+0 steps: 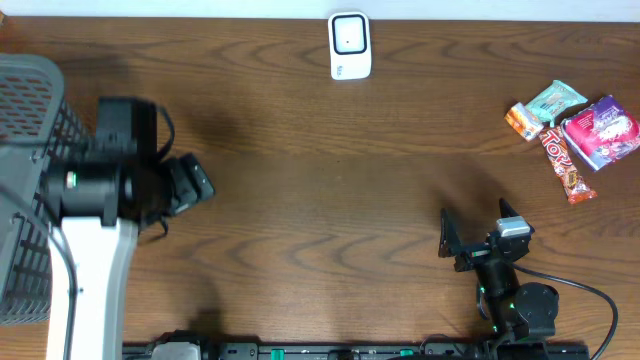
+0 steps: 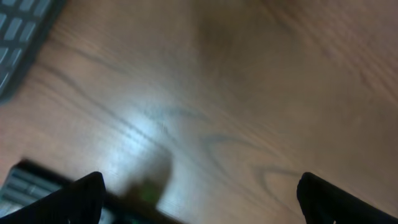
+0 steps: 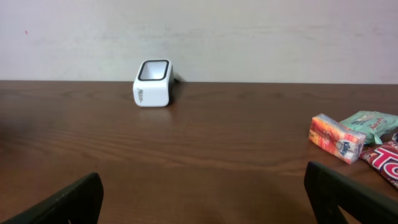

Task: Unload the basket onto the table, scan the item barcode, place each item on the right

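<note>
we judge nothing done yet: snack packets [image 1: 575, 135] lie in a pile at far right, well apart from the scanner [image 1: 350, 45]. left gripper [image 1: 192, 186] and right gripper [image 1: 478, 228] both gape wide, empty. pick-up and scan remain.

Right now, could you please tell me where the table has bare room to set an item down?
The table is bare across its middle, bordered by the white barcode scanner, the left arm and the open right pincer. Between scanner and snack packets is free too. Crowded: snack packets far right, grey basket at the left edge.
</note>
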Controlling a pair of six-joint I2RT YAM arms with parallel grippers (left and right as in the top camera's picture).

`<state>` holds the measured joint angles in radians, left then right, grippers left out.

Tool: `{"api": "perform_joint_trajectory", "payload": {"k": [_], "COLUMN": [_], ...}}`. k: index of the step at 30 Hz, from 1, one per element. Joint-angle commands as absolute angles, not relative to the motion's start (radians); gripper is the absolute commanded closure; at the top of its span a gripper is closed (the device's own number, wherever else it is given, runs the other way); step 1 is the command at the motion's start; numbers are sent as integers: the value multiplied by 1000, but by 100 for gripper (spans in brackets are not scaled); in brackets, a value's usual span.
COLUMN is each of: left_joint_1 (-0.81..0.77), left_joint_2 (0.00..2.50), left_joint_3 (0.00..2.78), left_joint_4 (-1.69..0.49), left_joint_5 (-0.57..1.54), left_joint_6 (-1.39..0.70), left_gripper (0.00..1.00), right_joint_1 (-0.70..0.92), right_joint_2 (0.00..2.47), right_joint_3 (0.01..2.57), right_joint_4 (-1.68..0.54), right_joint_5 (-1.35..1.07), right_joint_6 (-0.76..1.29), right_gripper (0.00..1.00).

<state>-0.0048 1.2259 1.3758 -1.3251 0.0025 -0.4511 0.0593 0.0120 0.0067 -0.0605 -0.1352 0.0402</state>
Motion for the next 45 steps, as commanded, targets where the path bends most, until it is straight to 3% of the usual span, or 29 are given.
{"api": "perform_joint_trajectory", "payload": {"k": [1, 18, 28, 45], "left_joint_1": [-3, -3, -3, -3], "left_joint_2": [1132, 624, 503, 173], "left_joint_3": [1222, 474, 262, 69], "left_joint_4": [-1234, -598, -209, -129], "left_joint_5": [-12, 21, 266, 280], "left_joint_6": [-430, -431, -337, -310], "left_gripper": [2, 2, 2, 2], "right_joint_1": [60, 60, 60, 60], "right_joint_2": [6, 6, 6, 6], "right_joint_3": [6, 6, 6, 6], "right_joint_4": [-64, -64, -64, -64], "right_joint_5": [-140, -140, -140, -140], "right_joint_6": [28, 28, 28, 28], "right_gripper": [1, 1, 1, 1]}}
